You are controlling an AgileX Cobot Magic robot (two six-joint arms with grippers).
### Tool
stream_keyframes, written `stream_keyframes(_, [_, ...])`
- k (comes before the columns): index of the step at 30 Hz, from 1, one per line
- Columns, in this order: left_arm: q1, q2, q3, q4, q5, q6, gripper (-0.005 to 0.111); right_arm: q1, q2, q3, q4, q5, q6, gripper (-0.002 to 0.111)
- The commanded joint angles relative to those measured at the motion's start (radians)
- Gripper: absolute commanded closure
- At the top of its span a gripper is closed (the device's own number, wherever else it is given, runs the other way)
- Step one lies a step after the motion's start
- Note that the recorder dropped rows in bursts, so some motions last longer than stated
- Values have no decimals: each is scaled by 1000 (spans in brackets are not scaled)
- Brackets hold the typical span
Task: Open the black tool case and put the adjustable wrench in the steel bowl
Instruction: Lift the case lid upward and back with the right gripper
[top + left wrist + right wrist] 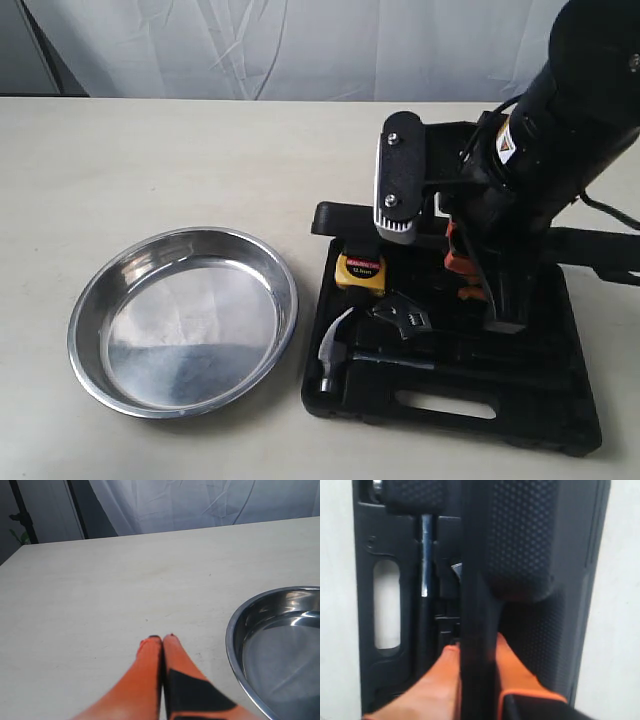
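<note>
The black tool case (450, 425) lies to the right of the steel bowl (183, 320), its base showing the tools inside. The adjustable wrench (405, 320) rests in the base, silver head toward the bowl, beside a claw hammer (335, 345). My right gripper (465, 278) is shut on the raised lid's edge; in the right wrist view the orange fingers (445, 675) pinch the black lid (520, 545) from both sides. My left gripper (162, 639) is shut on nothing, well above bare table next to the bowl's rim (235, 630). The bowl holds nothing.
A yellow tape measure (360, 272) sits in the case's far left pocket. The case's handle slot (445, 405) faces the near table edge. A white curtain hangs behind the table. My right arm (570, 110) covers the case's far right part.
</note>
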Motion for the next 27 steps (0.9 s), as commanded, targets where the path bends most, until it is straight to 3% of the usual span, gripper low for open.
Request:
stream_keyframes(1, [4, -3, -3, 4, -13, -2, 107, -2, -9, -11, -115, -134, 7, 109])
stream_keyframes(16, [4, -3, -3, 4, -13, -2, 107, -3, -1, -11, -427, -397, 92, 109])
stream_keyframes(27, [4, -3, -3, 4, -13, -2, 107, -123, 160, -11, -476, -677, 139, 109])
